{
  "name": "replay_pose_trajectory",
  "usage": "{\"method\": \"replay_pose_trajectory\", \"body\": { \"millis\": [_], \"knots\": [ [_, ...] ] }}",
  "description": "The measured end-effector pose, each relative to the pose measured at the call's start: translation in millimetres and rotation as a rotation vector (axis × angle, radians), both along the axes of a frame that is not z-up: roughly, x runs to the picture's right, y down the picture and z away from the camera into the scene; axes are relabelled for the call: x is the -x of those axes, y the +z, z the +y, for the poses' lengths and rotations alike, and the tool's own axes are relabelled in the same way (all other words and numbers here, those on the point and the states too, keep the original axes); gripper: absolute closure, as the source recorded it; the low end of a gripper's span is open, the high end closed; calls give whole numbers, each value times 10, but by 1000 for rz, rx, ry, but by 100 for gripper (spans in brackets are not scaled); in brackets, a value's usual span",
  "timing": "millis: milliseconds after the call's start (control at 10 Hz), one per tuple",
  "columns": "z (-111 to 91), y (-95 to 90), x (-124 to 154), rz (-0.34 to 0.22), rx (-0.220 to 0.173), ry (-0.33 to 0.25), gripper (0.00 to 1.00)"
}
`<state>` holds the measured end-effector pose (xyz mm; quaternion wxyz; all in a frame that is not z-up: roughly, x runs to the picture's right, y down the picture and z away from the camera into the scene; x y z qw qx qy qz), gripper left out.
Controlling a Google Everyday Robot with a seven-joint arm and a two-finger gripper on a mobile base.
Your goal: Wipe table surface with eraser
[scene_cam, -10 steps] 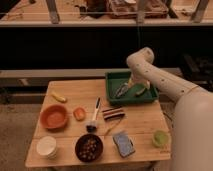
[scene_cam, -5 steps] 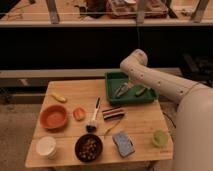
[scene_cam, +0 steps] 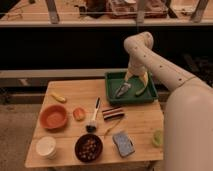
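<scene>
The table surface (scene_cam: 142, 121), a light plank top, carries every object. The robot's white arm (scene_cam: 152, 57) reaches in from the right and bends down over the green tray (scene_cam: 113, 82), which sits at the table's far right corner. The gripper (scene_cam: 136, 80) hangs just above the tray's middle with its fingers spread apart. A grey item (scene_cam: 122, 90) and a curved green item (scene_cam: 141, 90) lie in the tray below it. An orange bowl (scene_cam: 53, 117) stands well left of the tray and nearer the camera. A dark bowl of brown pieces (scene_cam: 89, 147) stands at the near edge, left of the tray. A blue-grey pad (scene_cam: 123, 144) lies well in front of the tray. The eraser (scene_cam: 113, 113), dark with pale stripes, lies flat just in front of the tray's left corner, apart from the gripper. A white-handled brush (scene_cam: 94, 116) lies just beside the eraser, on the side away from the tray.
</scene>
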<state>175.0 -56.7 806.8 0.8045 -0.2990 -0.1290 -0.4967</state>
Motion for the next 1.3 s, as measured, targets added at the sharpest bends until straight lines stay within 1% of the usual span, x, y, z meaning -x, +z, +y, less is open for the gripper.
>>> {"method": "replay_pose_trajectory", "body": {
  "millis": [100, 200, 300, 500, 600, 700, 800, 900, 1000, 1300],
  "knots": [
    [-70, -166, 72, 11, 11, 30, 33],
    [-77, -299, 141, 2, 26, 65, 33],
    [-62, -442, 221, -20, 39, 104, 33],
    [62, -600, 396, -79, 45, 170, 33],
    [151, -619, 465, -100, 47, 193, 33],
    [290, -637, 569, -129, 55, 226, 33],
    [404, -642, 641, -147, 62, 241, 33],
    [459, -639, 688, -156, 66, 243, 33],
    [476, -636, 740, -163, 68, 241, 33],
    [475, -640, 733, -163, 68, 242, 33]
  ]
}}
